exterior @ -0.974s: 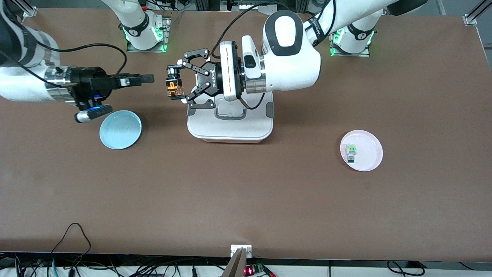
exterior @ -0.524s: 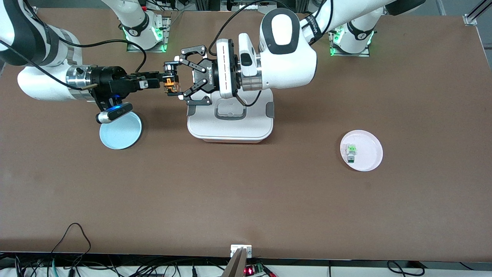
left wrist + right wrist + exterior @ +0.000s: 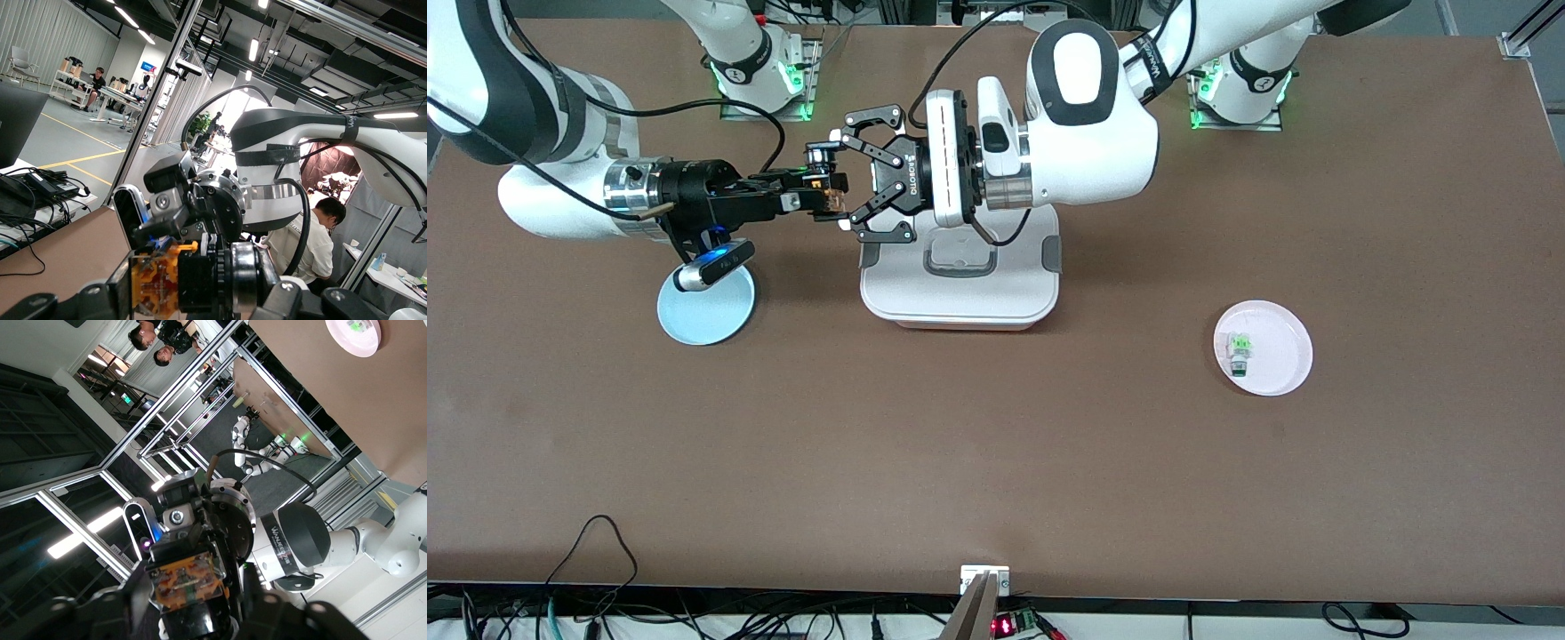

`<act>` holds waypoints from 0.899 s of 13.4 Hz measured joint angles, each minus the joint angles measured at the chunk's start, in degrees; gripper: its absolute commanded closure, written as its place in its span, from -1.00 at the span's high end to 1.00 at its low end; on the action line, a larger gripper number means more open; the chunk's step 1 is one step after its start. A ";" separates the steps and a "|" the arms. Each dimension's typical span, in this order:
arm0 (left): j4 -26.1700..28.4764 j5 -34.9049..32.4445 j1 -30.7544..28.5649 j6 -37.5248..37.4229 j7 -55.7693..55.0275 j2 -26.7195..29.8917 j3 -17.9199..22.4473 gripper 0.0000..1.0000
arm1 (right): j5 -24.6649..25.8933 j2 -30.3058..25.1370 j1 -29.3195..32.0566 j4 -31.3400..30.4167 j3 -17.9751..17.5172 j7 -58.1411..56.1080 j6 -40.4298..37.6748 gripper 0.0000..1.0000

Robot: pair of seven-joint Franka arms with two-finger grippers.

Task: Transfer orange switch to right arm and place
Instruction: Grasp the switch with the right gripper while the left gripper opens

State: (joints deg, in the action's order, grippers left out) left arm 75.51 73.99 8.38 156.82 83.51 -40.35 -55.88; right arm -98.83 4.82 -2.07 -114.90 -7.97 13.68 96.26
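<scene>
Orange switch [image 3: 824, 189]: small, blocky, black-and-orange

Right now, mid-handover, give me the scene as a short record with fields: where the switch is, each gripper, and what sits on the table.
orange switch: in the air, at the meeting point of both grippers
left gripper: shut on the switch, over bare table beside the white lidded box
right gripper: fingers around the switch; grip cannot be confirmed
blue dish: under the right wrist
pink dish: toward the left arm's end, holding a white-and-green component
</scene>
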 measured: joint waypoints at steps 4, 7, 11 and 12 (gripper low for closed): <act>-0.18 0.64 0.03 0.07 -0.64 -0.04 0.02 -1.00 | -0.18 0.02 -0.01 0.24 0.01 -0.49 0.09 -1.00; -0.18 0.69 0.03 0.08 -0.76 -0.07 0.03 1.00 | -0.19 0.05 -0.02 0.24 0.01 -0.46 0.10 -1.00; -0.49 0.69 -0.45 0.28 -0.74 -0.07 0.44 1.00 | -0.20 0.13 -0.03 0.24 0.01 0.19 0.16 -1.00; -0.67 0.69 -1.32 -0.20 -0.75 -0.04 0.35 1.00 | -0.37 0.28 -0.06 0.30 0.01 0.20 1.16 -1.00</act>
State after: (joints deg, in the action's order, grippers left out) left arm 74.84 74.68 7.07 156.62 82.76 -40.39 -55.53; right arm -99.20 5.10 -2.13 -114.60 -7.96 13.87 97.43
